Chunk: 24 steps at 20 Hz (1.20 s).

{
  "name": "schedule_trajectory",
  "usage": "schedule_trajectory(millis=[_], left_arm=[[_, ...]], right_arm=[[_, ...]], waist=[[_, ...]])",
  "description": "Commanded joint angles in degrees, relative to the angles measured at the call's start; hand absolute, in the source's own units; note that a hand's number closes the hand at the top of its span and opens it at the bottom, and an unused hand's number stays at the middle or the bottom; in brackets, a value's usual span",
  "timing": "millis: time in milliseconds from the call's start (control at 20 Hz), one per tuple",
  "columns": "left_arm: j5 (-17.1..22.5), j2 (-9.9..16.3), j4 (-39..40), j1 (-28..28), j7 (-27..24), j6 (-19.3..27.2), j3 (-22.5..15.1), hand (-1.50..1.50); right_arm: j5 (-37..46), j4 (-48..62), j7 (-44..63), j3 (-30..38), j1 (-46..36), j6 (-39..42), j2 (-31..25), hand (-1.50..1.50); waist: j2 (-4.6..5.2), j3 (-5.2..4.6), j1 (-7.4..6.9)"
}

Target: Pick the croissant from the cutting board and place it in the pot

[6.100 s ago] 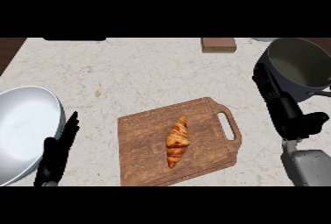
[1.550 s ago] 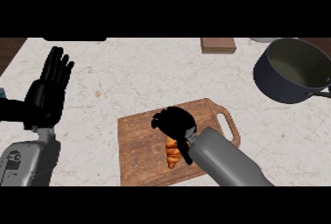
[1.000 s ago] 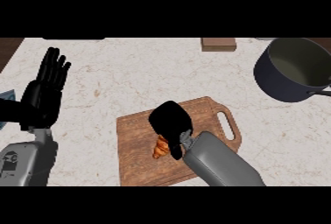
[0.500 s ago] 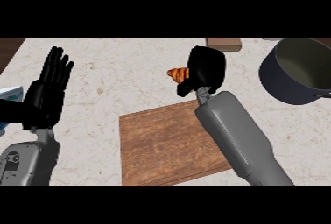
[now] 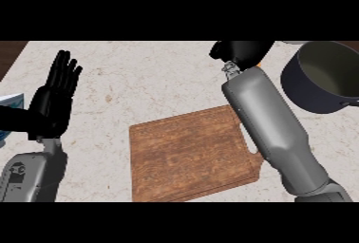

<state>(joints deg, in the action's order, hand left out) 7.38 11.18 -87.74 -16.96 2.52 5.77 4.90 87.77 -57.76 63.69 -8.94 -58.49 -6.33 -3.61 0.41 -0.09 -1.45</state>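
Croissant [image 5: 259, 61] is being almost fully hidden: only a small orange edge is showing at the right side of the right hand [image 5: 242, 51], whose black fingers are being curled round it. It is being held above the counter [image 5: 154, 80], near the far edge and just left of the pot [image 5: 326, 78], well apart from the cutting board [image 5: 193, 159], on which nothing is lying.

The carrying step is being judged as the one in hand: the pick looks done, and the placing is not yet made. For the next move, the hand is probably being required to travel to the right until it is over the open mouth of the pot, and only then are the fingers to be opened, so that the rim is not being struck.

The pot is dark, round and deep, with a smooth metal-like wall and a dark olive-grey inside. The board is brown wood with clear grain, rectangular, with rounded corners and a slot handle at its right side. The counter is pale speckled stone.

The left hand [image 5: 52, 102] is resting at the left side of the view, open, with its fingers straight and upward.
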Motion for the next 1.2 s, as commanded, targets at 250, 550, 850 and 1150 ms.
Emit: schedule_trajectory(millis=[250,550,850,1150], left_arm=[[-0.6,-0.4,0.7,2.0,-1.1,0.8,0.8,0.0],[0.6,0.2,-3.2,5.0,-0.2,-0.7,1.0,0.0],[-0.1,0.1,-2.3,1.6,2.0,0.8,1.5,0.0],[-0.7,-1.1,1.5,1.4,-2.4,-0.1,1.3,0.0]], right_arm=[[5.9,-7.7,8.0,6.4,6.0,0.8,-3.8,1.5],[2.7,-17.0,1.5,12.7,14.1,5.1,-9.1,1.5],[-0.9,-26.1,-4.9,17.7,26.6,-0.3,-12.8,1.5],[-11.1,-29.9,-15.8,24.6,35.4,-2.6,-18.2,1.5]], waist=[[-0.82,0.09,2.65],[-0.85,0.1,2.15],[-0.5,0.11,2.0],[-0.43,0.1,2.01]])
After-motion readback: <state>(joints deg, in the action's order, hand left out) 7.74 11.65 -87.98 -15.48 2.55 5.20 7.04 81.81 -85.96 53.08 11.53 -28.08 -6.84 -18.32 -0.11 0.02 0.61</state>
